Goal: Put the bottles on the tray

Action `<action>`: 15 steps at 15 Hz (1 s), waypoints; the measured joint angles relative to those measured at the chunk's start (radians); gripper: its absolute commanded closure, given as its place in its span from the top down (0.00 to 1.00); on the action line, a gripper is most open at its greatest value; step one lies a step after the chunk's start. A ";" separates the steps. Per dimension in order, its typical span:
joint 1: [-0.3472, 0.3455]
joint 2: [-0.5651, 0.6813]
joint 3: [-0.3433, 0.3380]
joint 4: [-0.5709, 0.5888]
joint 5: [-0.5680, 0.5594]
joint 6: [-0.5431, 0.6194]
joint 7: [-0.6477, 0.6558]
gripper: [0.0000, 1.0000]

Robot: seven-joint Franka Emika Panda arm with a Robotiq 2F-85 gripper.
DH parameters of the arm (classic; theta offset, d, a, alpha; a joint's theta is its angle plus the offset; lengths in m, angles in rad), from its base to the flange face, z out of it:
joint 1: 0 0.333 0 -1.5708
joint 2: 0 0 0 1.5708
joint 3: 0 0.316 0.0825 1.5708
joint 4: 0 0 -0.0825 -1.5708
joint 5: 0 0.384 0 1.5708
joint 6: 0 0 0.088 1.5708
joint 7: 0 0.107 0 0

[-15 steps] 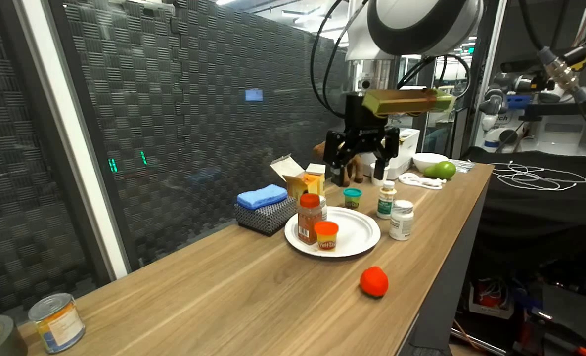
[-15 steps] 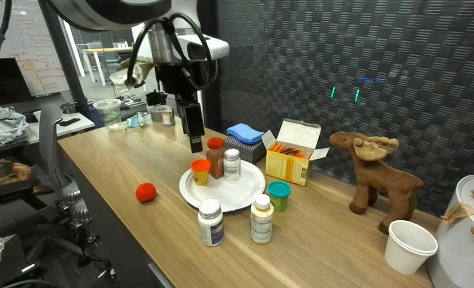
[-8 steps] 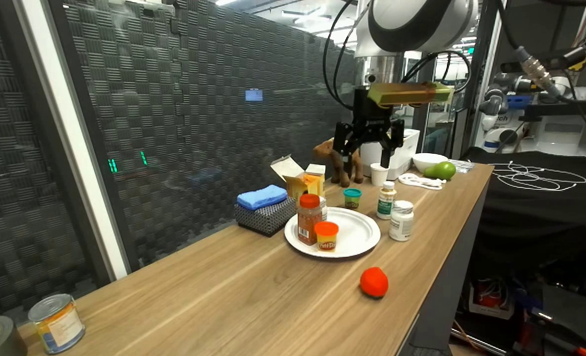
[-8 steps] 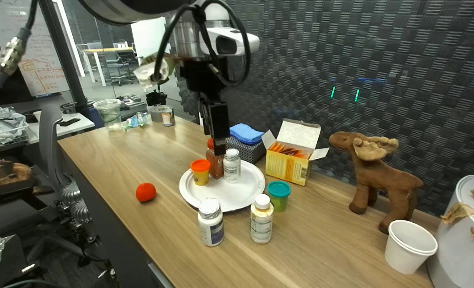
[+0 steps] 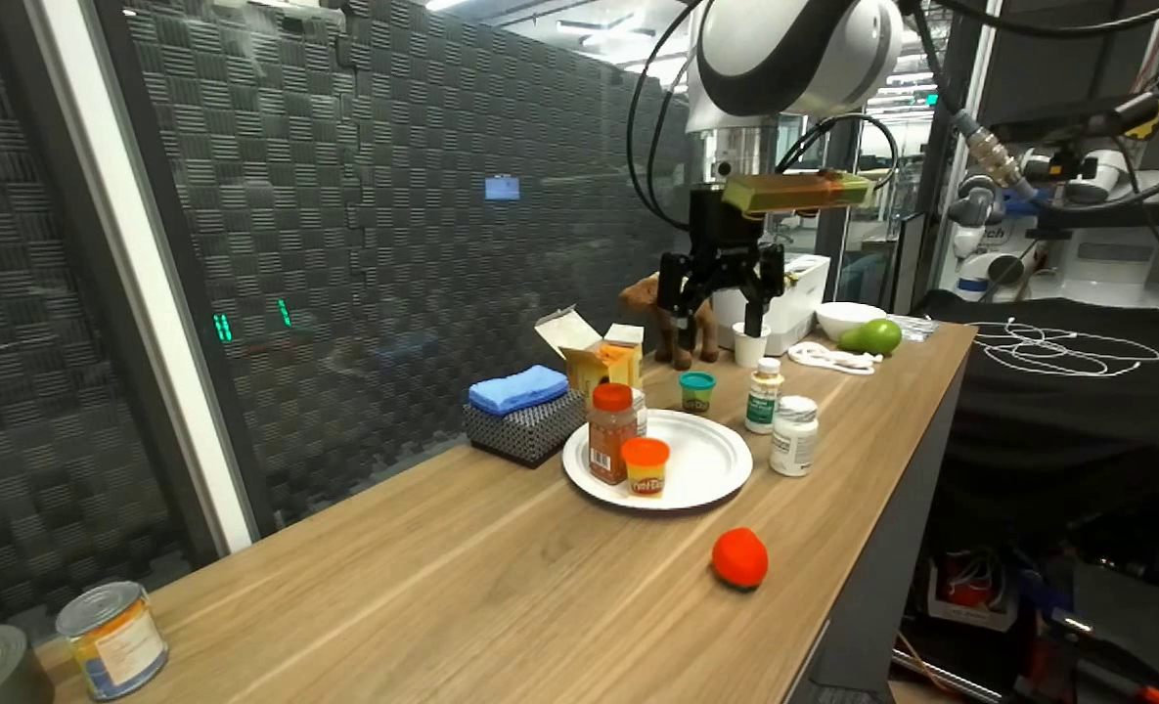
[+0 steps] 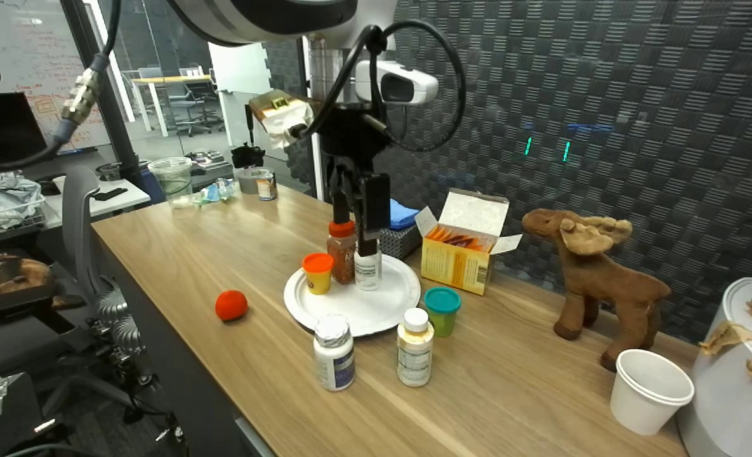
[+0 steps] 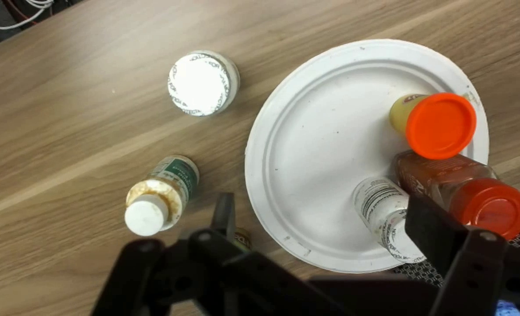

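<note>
Black two-fingered end effector (image 6: 355,235), spread and empty, had moved toward the upright green-labelled, white-capped plastic bottle (image 7: 163,195), left of it in the wrist view.

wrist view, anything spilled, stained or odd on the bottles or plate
The green-labelled bottle, left of the white plate, has patchy brownish marks on its shoulder: a stain or contents showing through, I can't tell. The plate has a few dark specks and rim smudges, so it doesn't look clean. No spill shows.
</note>
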State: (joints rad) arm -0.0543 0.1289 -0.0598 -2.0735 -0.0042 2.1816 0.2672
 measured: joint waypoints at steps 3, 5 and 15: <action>0.001 0.000 0.001 0.001 0.000 -0.002 -0.002 1.00; 0.001 0.004 -0.004 -0.002 -0.003 0.041 0.002 1.00; -0.042 0.181 -0.051 0.054 0.002 0.242 0.002 1.00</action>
State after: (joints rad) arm -0.0962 0.3095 -0.1106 -2.0190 -0.0024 2.4233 0.2695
